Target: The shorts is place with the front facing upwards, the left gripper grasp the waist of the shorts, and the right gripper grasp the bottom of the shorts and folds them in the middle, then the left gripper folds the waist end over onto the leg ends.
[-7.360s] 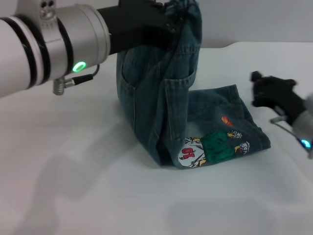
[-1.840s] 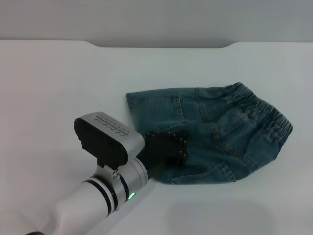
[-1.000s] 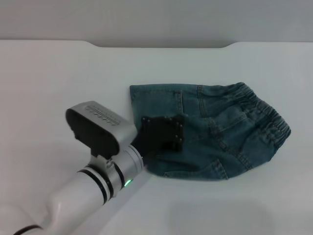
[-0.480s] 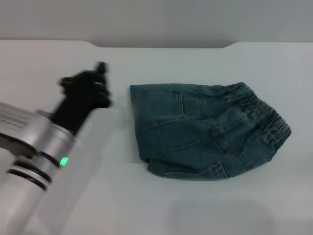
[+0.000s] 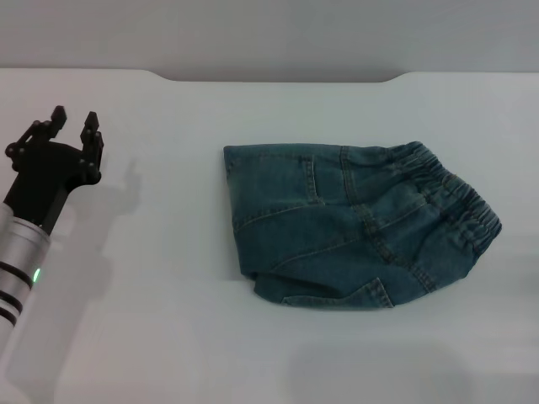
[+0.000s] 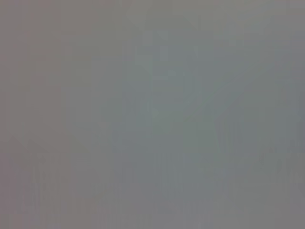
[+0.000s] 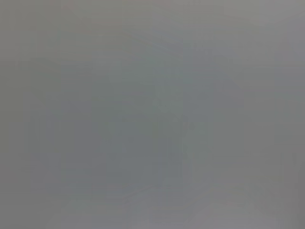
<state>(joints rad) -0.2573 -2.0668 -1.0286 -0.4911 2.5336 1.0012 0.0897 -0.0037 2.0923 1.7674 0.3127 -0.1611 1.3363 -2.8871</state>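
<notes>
At the left edge of the frame the left hand (image 5: 72, 124) is open and empty; it should retreat without disturbing the folded denim shorts (image 5: 358, 225) at centre-right on the white worktop (image 5: 152, 337).

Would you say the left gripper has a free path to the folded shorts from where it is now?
Probably yes: the left gripper is open over bare table, and nothing lies between it and the shorts.

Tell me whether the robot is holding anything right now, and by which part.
Nothing is held. The left gripper is open and apart from the folded shorts; the right gripper is out of view.
</notes>
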